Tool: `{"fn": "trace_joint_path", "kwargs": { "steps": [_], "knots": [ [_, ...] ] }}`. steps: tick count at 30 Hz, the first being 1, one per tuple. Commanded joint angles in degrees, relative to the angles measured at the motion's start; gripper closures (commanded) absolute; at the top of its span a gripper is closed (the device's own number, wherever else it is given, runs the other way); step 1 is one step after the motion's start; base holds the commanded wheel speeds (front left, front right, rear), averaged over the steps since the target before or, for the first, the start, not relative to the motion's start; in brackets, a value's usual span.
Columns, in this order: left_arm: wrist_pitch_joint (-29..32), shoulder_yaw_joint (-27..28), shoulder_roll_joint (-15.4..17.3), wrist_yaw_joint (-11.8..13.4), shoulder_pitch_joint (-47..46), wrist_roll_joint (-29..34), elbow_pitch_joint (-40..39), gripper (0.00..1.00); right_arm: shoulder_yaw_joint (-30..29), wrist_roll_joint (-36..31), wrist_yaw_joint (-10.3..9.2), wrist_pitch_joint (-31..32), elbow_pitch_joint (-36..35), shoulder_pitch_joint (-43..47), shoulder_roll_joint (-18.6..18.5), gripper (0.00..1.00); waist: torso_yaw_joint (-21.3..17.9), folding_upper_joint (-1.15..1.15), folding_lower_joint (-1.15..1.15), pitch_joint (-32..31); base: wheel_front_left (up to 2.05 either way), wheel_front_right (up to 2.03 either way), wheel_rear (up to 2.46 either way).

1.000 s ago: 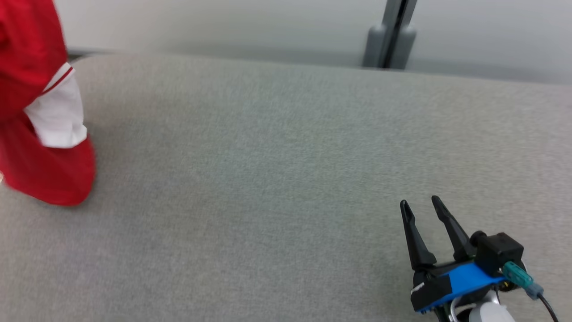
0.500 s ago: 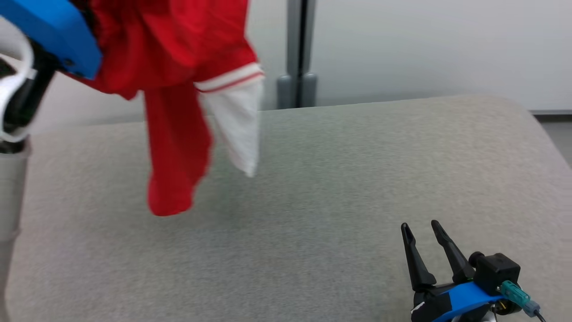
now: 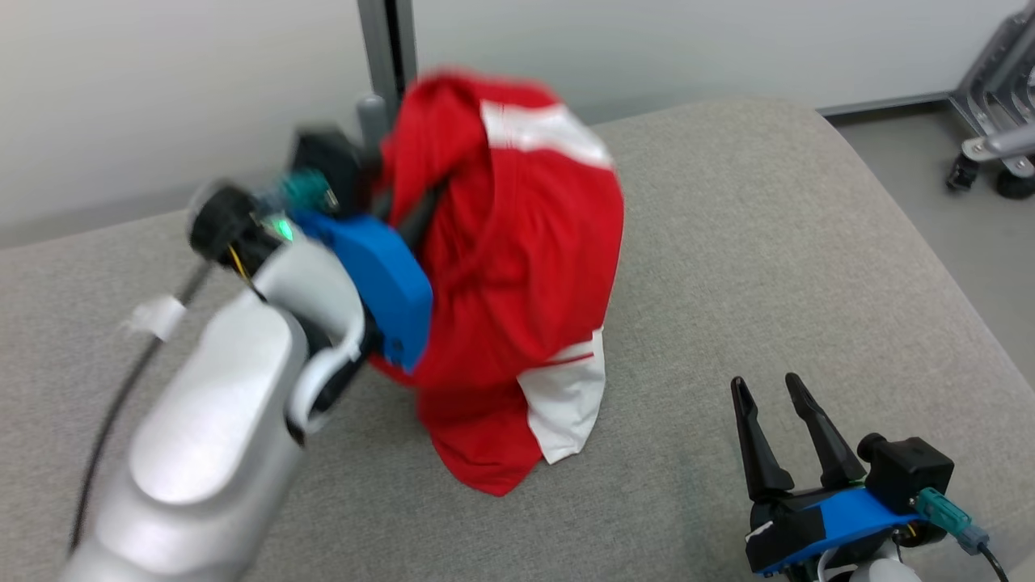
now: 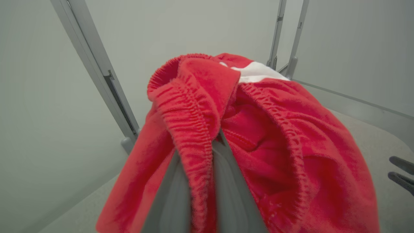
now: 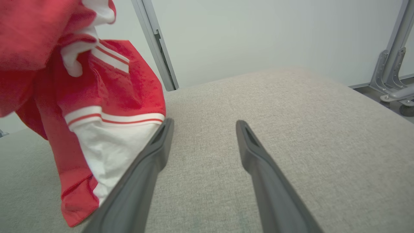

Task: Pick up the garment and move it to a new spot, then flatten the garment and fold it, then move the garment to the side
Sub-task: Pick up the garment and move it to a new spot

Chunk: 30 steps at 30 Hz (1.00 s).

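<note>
**Now: red garment hanging from the left end effector over the worktop**

Up above the grey fabric-covered worktop (image 3: 768,242), the left end effector (image 3: 416,222) is holding a red fleece garment with white panels and a gathered elastic waistband (image 3: 517,242). Its two dark fingers are pressing together on a fold of that waistband, which the left wrist view is showing bunched over them. The garment is drooping from this grip in a loose heap. One white panel with a thin red stripe is hanging at its lower right. Its lowest red edge is reaching down to the worktop, though I cannot tell whether it is touching.

The right end effector (image 3: 766,382) is sitting low at the near right. Its fingers are standing apart with nothing between them and pointing away across the bare cloth. It is lying near the garment but clear of it.

Behind the garment a grey metal post (image 3: 388,40) is rising against the pale wall. A wheeled metal frame (image 3: 994,145) is standing on the floor past the worktop's far right corner.
</note>
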Motion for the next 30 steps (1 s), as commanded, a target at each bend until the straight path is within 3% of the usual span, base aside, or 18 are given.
{"fn": "trace_joint_path", "kwargs": {
  "steps": [1, 5, 6, 7, 8, 9, 13, 18, 30],
  "knots": [
    [-1.11, -1.42, -0.69, 0.24, 2.56, 0.70, 2.48, 1.00, 0.32, 0.32, 0.03, -0.40, 0.12, -0.82, -0.26, 0.00, -0.58, 0.00, 0.00, 0.64, 0.00, 0.00, 0.00],
    [-4.40, -3.75, -3.15, 0.84, 6.95, 1.17, 10.24, 1.00, 0.66, 0.91, 0.03, -0.74, 0.70, -1.83, -0.28, 0.00, -1.46, 0.00, 0.00, 1.73, 0.00, 0.00, 0.00],
    [-5.24, -4.27, -3.59, 1.11, 7.96, 1.60, 12.04, 0.92, 0.54, 1.00, 0.03, -0.83, 0.79, -1.87, -0.27, 0.00, -1.42, 0.00, 0.00, 1.88, 0.00, 0.00, 0.00],
    [-6.34, -4.68, -4.04, 1.55, 8.85, 1.85, 13.65, 0.55, 0.35, 1.00, 0.03, -0.93, 0.96, -1.72, -0.27, 0.00, -1.28, 0.00, 0.00, 1.86, 0.00, 0.00, 0.00],
    [-7.18, -5.38, -4.52, 1.80, 9.60, 2.40, 15.27, 0.35, 0.08, 0.97, 0.03, -0.90, 1.18, -1.52, -0.26, 0.00, -0.94, 0.00, 0.00, 1.73, 0.00, 0.00, 0.00],
    [-8.27, -5.22, -5.49, 2.19, 10.52, 1.77, 16.32, 0.01, -0.13, 1.09, 0.03, -0.98, 1.25, -1.36, -0.23, 0.00, -0.61, 0.00, 0.00, 1.73, 0.00, 0.00, 0.00],
    [-12.26, -4.74, -7.81, 3.10, 11.92, 0.89, 18.75, 0.00, -1.15, 0.52, 0.03, -1.14, 1.50, -0.92, -0.25, 0.00, 2.02, 0.00, 0.00, 1.44, 0.00, 0.00, 0.00],
    [-19.00, -2.48, -8.35, 4.57, 13.42, 0.05, 16.67, 0.00, -2.32, 0.07, 0.03, -0.96, 1.24, -0.35, -0.28, 0.00, 6.06, 0.00, 0.00, 0.11, 0.00, 0.00, 0.00],
    [-33.39, 5.38, -3.00, 9.86, 27.32, -1.97, 4.93, 0.00, -7.58, -1.53, 0.03, 0.96, -0.35, 2.16, -0.27, 0.00, 14.01, 0.00, 0.00, -3.74, 0.00, 0.00, 0.00]
  ]
}}
